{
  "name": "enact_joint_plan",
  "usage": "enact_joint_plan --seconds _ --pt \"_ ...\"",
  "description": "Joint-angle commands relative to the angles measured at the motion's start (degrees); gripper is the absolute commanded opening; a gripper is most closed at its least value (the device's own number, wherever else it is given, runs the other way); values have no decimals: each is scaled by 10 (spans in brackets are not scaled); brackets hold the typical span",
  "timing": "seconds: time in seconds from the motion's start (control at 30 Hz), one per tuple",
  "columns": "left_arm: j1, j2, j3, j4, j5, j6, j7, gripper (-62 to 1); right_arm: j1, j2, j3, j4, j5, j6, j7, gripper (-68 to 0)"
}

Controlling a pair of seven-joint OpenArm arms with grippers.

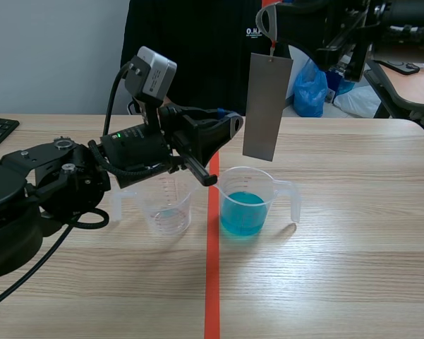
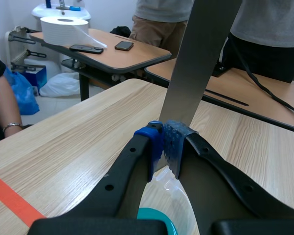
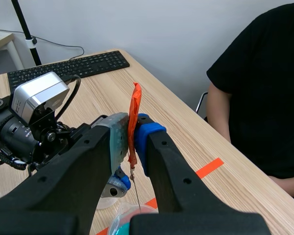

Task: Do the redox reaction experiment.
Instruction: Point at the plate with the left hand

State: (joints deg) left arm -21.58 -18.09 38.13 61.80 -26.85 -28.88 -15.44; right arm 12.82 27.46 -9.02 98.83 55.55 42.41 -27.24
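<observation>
Where the red tape line crosses the desk (image 1: 353, 212), a clear beaker (image 1: 168, 206) is seen just left of it and a beaker of blue liquid (image 1: 243, 206) just right of it, the two standing apart. Above them the left claw (image 1: 233, 126) is held with its pads pressed together on nothing, just beside a grey metal sheet (image 1: 267, 106) that is hung over the blue liquid. Higher up, the sheet's orange strip (image 3: 134, 110) is clamped between the pads of the right claw (image 3: 132, 131), and a person in black (image 1: 197, 49) is seated behind the desk.
</observation>
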Motion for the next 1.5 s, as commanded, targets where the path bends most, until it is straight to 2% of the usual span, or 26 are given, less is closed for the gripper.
enact_joint_plan --seconds 0.0,1.17,1.47 --pt "-5 6 -1 7 -4 4 -9 -571 16 5 3 1 7 3 12 -660" --pt "-5 6 -1 7 -3 13 -1 -571 16 5 3 1 7 3 12 -660" --pt "-4 -9 -1 7 1 21 -1 -571 16 5 3 1 7 3 13 -660"
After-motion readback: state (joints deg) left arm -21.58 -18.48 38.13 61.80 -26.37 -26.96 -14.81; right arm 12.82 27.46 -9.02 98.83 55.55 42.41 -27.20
